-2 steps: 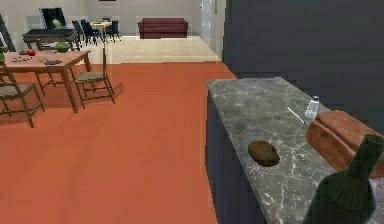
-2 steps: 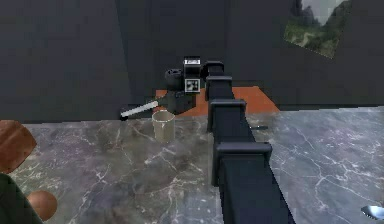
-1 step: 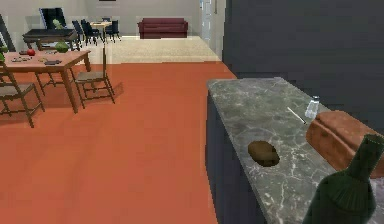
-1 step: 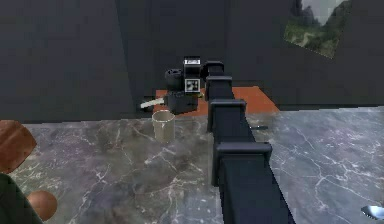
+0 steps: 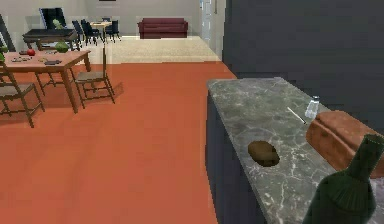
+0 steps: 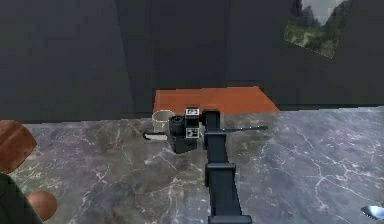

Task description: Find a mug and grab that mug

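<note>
A grey stone worktop [image 6: 100,160] runs through a room with an orange floor [image 5: 130,140] and dark walls. The arm [image 6: 220,170] comes in from 6 o'clock and stretches across the worktop, likely so the tool [image 6: 168,134] can reach the far edge. A small pale cup [image 6: 160,122], probably the mug, stands there, close by at the tool's 10 o'clock. I cannot tell if the tool has hold of anything. A brown lump [image 5: 264,152] and a green bottle [image 5: 350,185] sit on the worktop too.
</note>
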Controlling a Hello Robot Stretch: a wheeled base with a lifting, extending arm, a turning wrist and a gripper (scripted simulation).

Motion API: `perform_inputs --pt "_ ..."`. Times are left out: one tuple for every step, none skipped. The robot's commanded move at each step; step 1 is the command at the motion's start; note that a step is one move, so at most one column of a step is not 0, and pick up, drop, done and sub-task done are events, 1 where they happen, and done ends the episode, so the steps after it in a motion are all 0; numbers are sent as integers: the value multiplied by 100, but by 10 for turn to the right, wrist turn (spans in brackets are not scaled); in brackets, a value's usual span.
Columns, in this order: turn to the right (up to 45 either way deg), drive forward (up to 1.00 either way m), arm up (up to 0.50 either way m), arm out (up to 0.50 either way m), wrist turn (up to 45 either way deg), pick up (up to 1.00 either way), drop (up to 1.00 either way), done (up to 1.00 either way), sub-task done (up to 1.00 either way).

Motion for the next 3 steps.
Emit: perform_inputs --pt "0 0 0 0 0 100 0 0 0" --pt "0 0 10 0 0 0 0 0 0" --pt "0 0 0 0 0 0 0 100 0"
